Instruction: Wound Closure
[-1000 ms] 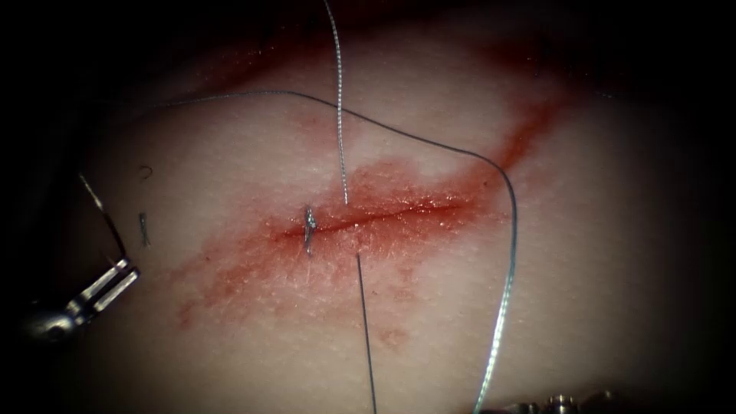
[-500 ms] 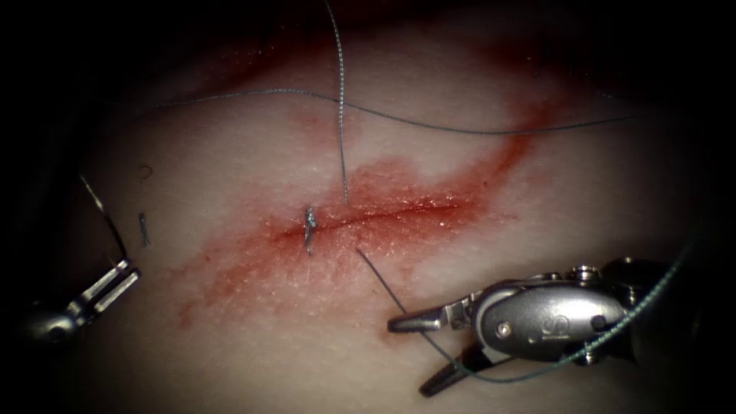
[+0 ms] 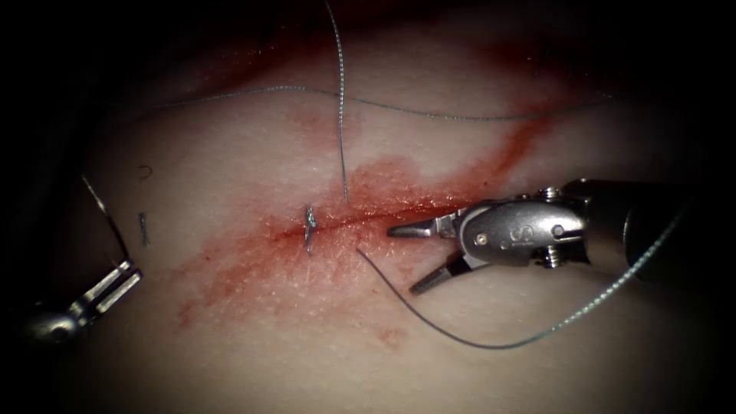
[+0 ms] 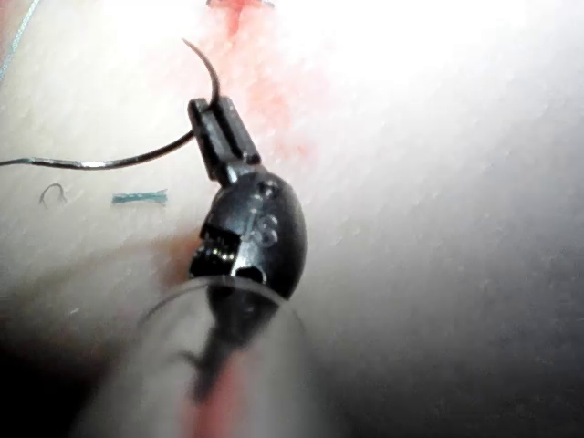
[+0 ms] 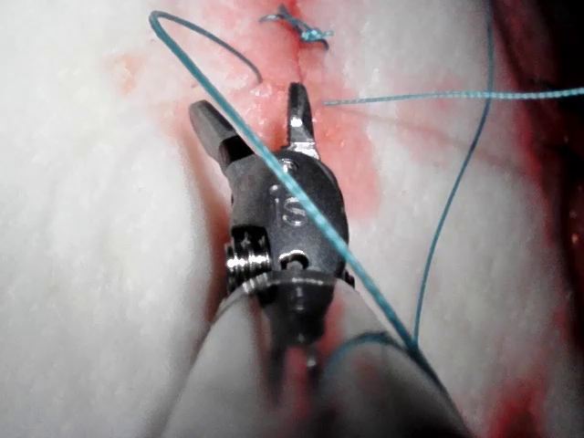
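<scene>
A surgical practice bench, by the look of it. Pale tissue (image 3: pixel 230 345) with a red-stained cut (image 3: pixel 383 215) lies under tight lighting, crossed by suture thread (image 3: pixel 341 115). The dark surroundings reveal little else.

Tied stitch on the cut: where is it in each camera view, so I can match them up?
Endoscope view: the tied stitch sits at the cut's left end, left of the right tool's open, empty jaws.
Right wrist view: it lies on the cut just beyond that tool.
Shared landmark: the right tool.
The left tool holds the needle near one end, clear of the tissue, left of the cut.
</scene>
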Robot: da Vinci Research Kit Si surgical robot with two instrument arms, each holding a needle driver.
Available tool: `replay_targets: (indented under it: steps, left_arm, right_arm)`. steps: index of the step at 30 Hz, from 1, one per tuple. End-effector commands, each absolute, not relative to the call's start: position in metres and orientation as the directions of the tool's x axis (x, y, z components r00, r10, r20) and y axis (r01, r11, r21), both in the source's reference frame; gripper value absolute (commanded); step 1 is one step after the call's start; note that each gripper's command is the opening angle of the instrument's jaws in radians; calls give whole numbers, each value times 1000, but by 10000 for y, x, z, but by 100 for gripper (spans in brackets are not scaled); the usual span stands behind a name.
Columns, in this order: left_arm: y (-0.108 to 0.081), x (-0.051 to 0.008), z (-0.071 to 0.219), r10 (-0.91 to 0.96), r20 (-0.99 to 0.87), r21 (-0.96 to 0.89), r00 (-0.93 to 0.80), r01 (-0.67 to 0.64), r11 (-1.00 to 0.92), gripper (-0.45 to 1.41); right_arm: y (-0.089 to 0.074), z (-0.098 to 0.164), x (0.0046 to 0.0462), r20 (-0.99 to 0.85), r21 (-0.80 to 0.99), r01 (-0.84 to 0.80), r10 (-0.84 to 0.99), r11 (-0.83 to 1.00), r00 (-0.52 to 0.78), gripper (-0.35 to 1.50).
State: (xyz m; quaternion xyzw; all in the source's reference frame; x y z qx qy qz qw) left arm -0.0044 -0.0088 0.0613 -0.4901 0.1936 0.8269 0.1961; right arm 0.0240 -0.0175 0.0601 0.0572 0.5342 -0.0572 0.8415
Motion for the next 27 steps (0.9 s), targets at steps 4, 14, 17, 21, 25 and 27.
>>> replay_targets:
  steps: [4,14,17,21,25,27]
  left_arm:
    - [-92,-49,620,136,-887,125,-441,-514,-849,-45]
    - [-92,-50,621,136,-887,126,-441,-514,-848,-45]
    - [-92,-50,621,136,-887,126,-441,-514,-848,-45]
    - [-92,-50,621,136,-887,126,-441,-514,-848,-45]
    - [-93,-50,621,135,-887,126,-441,-514,-848,-45]
    - [-93,-50,621,136,-886,126,-442,-513,-849,-45]
  right_arm:
    - [-185,632,262,-910,54,150,-13,987,414,88]
    - [-182,639,277,-927,71,124,20,990,374,-10]
    - [-182,639,280,-930,79,133,25,988,367,-35]
    - [-185,638,277,-926,85,143,26,986,378,-35]
    - [-194,632,270,-915,112,161,39,981,401,-35]
    - [-202,625,267,-920,129,181,49,975,389,-35]
